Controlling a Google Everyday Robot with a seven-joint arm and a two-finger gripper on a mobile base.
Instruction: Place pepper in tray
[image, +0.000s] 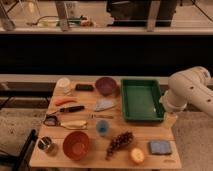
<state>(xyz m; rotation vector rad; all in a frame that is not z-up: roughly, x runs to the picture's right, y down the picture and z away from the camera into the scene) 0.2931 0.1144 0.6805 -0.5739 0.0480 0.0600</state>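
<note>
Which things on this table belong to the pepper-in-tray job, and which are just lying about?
Job: pepper; green tray; claw, not in view, only the arm shows, right of the tray.
Lying about: purple bowl; orange bowl; black-handled tool; blue-grey sponge; blue cup; white cup.

Tray bare inside; arm crowds its right rim (gripper unseen).

orange pepper well apart from tray; hand hidden
</note>
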